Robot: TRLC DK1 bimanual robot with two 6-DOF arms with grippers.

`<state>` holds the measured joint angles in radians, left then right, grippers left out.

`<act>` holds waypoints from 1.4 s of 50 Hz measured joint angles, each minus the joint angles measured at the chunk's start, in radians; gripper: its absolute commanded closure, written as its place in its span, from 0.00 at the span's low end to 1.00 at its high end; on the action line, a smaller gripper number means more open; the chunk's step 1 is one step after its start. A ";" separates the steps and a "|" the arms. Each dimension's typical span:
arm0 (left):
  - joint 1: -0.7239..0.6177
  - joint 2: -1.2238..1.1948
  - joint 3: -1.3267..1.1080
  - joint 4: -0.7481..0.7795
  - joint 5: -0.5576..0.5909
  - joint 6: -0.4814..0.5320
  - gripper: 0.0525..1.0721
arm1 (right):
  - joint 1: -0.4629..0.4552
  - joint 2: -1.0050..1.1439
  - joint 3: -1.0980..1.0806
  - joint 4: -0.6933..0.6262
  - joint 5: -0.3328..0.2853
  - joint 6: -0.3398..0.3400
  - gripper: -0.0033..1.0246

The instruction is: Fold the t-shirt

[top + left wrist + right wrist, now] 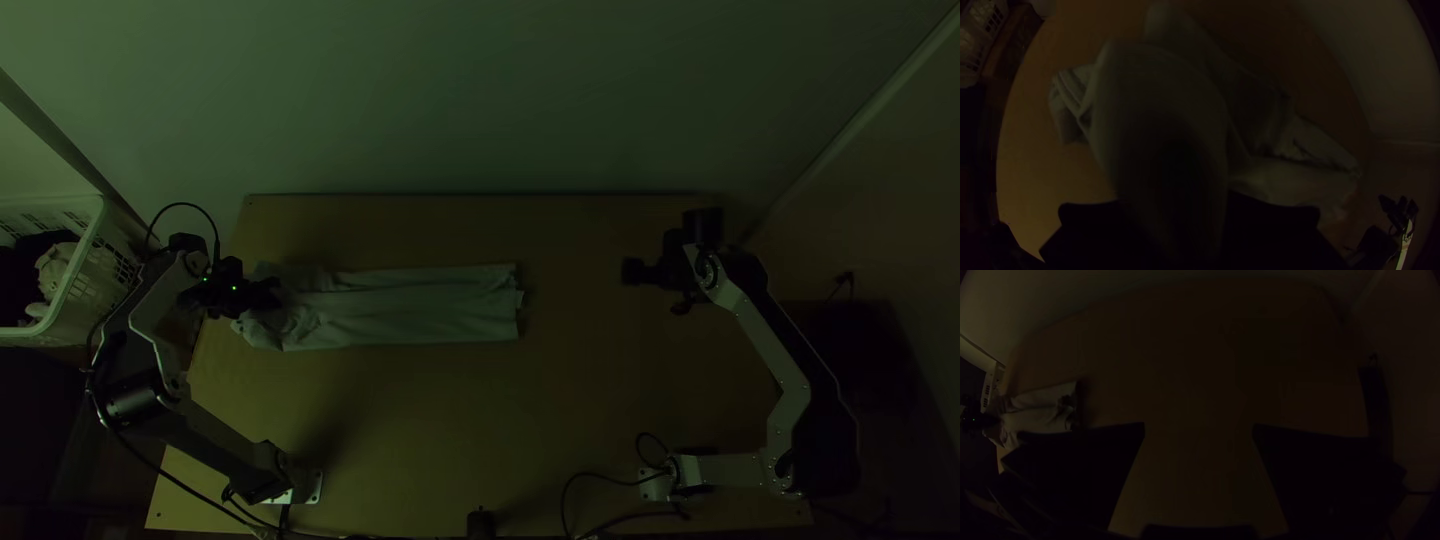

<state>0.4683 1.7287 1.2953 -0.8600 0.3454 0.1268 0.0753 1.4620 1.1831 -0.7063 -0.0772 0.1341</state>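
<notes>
Pale cloth t-shirt (420, 308), a narrow strip on wooden tabletop (430, 430), left of centre; long axis left-right, straighter end pointing right. Left gripper (273, 292) pinching bunched left end; right gripper (634, 271) spread.

The top view is dim, with a soft shadow on the light wooden bench (580, 400) and tiny green lights (234, 288) glowing — both wrist views are darker still, the bench's edges bowed, the corners nearly black.

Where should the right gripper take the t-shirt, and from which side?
Probably pinch the free right edge of the t-shirt, coming from the right: that end lies flattish, facing the open right gripper, while the left gripper holds the bunched opposite end.
</notes>
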 measured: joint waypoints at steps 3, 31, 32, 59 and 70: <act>0.030 0.000 0.029 -0.025 -0.021 0.025 0.97 | -0.002 0.000 -0.008 0.006 -0.003 -0.005 0.04; -0.135 -0.063 0.417 -0.418 -0.193 0.057 0.97 | -0.046 -0.040 -0.076 0.026 -0.022 -0.024 0.04; -0.150 -0.066 0.431 -0.428 -0.194 0.056 0.97 | -0.046 -0.043 -0.078 0.027 -0.022 -0.024 0.04; -0.562 -0.046 0.558 -0.501 -0.280 -0.113 0.97 | -0.071 -0.117 -0.160 0.033 -0.029 -0.027 0.04; -0.710 0.070 0.663 -0.529 -0.280 -0.201 0.97 | -0.084 -0.146 -0.196 0.034 -0.029 -0.027 0.04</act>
<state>-0.2417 1.7985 1.9579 -1.3895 0.0658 -0.0746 -0.0082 1.3159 0.9871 -0.6727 -0.1059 0.1066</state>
